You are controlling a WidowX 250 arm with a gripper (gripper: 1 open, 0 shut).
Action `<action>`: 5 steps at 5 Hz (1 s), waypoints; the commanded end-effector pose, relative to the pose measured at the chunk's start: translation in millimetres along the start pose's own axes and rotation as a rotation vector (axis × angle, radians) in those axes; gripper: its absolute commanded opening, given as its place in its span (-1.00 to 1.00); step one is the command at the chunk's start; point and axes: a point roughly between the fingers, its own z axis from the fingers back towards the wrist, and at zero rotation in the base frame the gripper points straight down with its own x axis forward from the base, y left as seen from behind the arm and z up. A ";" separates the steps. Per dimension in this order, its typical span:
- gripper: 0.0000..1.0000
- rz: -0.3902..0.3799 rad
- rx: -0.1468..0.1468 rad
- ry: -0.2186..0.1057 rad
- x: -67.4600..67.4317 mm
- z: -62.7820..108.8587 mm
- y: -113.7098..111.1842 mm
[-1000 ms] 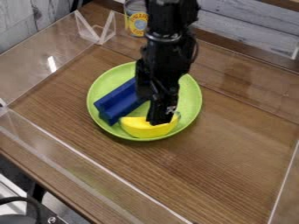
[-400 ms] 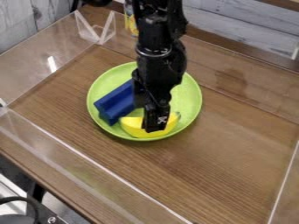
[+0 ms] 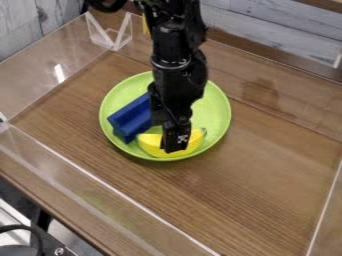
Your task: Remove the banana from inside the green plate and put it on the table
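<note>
A round lime-green plate [image 3: 217,113] sits mid-table on the brown wood-grain table [image 3: 267,190]. In its near part lies the yellow banana [image 3: 195,139], partly covered by the arm. My black gripper [image 3: 171,140] points straight down into the plate, its open fingers low over the banana, straddling it. Whether the fingers touch the banana cannot be made out. The banana's left end shows as a yellow patch near the plate's rim.
A blue ridged block [image 3: 130,114] lies in the plate's left half, next to the gripper. Clear acrylic walls [image 3: 80,215] ring the table. A clear stand [image 3: 110,32] is at the back left.
The arm has sunk lower into the plate and shifted slightly left, bringing the open fingers down around the banana. Banana and blue block have not moved.
</note>
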 end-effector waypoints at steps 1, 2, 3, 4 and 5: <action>1.00 0.009 0.014 -0.032 1.3 3.1 4.6; 1.00 0.012 0.014 -0.045 1.6 1.4 5.6; 1.00 0.012 0.013 -0.053 2.0 0.0 6.1; 1.00 0.013 0.010 -0.059 2.4 -1.5 6.5; 1.00 0.016 0.009 -0.066 3.1 -2.0 7.2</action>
